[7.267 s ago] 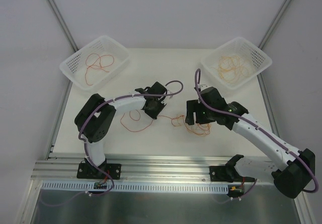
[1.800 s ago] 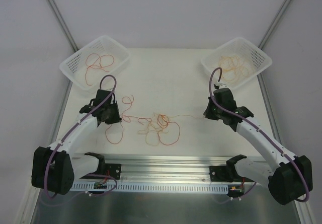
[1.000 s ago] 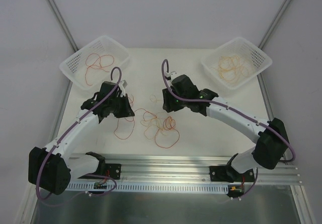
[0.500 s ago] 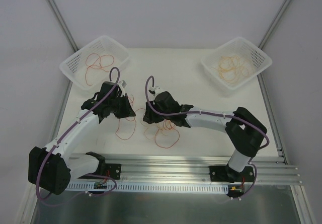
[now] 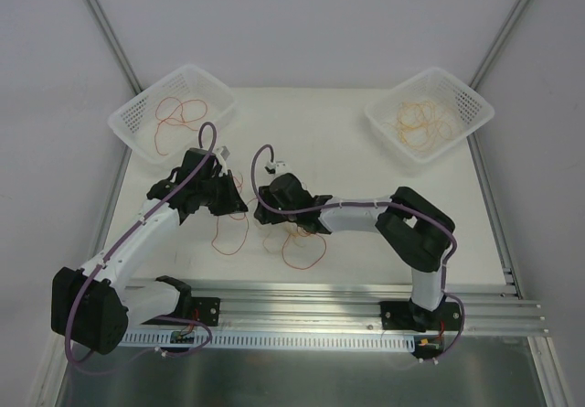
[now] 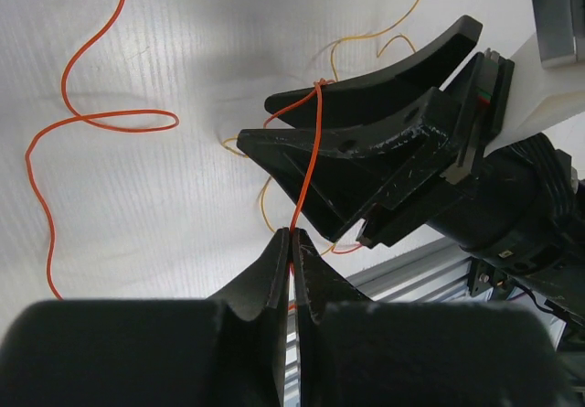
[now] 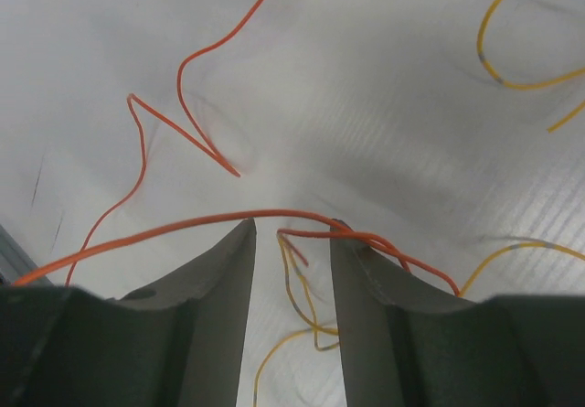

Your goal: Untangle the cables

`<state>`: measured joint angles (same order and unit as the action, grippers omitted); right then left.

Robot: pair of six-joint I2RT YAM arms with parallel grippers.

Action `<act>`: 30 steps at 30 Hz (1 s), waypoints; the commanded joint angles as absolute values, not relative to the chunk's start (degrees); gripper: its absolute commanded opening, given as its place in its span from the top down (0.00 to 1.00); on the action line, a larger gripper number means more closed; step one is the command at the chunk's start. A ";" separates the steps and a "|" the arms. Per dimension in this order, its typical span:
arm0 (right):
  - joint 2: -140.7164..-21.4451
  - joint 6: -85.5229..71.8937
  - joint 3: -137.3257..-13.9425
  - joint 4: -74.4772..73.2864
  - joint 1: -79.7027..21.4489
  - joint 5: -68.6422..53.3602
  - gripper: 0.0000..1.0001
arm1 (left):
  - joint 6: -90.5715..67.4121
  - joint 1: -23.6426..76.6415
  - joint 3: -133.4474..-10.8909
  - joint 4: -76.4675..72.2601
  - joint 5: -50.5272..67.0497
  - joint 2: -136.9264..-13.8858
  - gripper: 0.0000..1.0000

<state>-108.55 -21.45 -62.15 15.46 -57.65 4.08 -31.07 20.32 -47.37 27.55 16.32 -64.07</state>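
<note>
The left hand (image 6: 291, 235) pinches a red cable (image 6: 311, 155) tight. The right hand (image 7: 292, 233) is partly open, holding nothing, just above the tangled cables (image 5: 294, 233) in the middle of the counter (image 5: 366, 160).

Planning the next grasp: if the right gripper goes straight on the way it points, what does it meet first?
Probably the red cable, which arcs across just past the open fingertips of the right gripper; depth is hard to judge. Behind it lies the white table.
</note>
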 commanded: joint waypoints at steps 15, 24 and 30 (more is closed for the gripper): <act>-91.68 -16.88 -61.08 6.88 -51.87 -9.30 1.00 | -27.87 20.65 -40.79 28.48 9.23 -60.03 1.00; -90.35 -22.57 -66.27 0.35 -39.74 -26.36 0.99 | -25.75 20.65 -36.83 29.53 8.09 -51.86 1.00; -91.84 -25.40 -69.77 -7.02 -35.34 -23.64 0.99 | -19.46 21.62 -36.82 29.09 19.38 -46.59 1.00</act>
